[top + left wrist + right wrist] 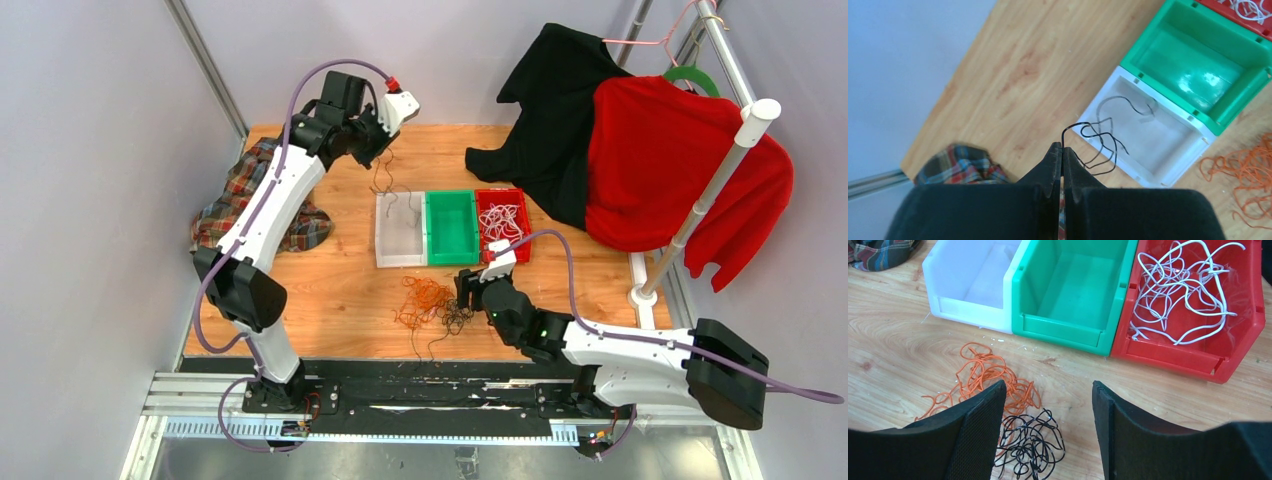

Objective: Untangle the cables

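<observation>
Nearest the arms' bases, the right hand (1048,390) hovers low with its jaws spread wide and nothing between them. It is just above a loose heap of black cables (1030,447), which tangles on its left side into the orange cables (993,372). Bare table (340,290) lies open to the left of the heap, and a narrow strip of wood separates it from the bins.

Beyond that strip three bins stand wall to wall: the white bin (968,310), the green bin (1068,330), and the red bin (1198,362), which holds the white cables (1183,300).

Farther off, the left hand (1062,146) is pinched closed on a single black cable (1100,145) that dangles by the white bin's far left corner. Part of the same cable hangs over that bin.

A plaid cloth (235,195) sits at the table's left edge. A black garment (560,100) and a red garment (660,160) crowd the far right corner.
</observation>
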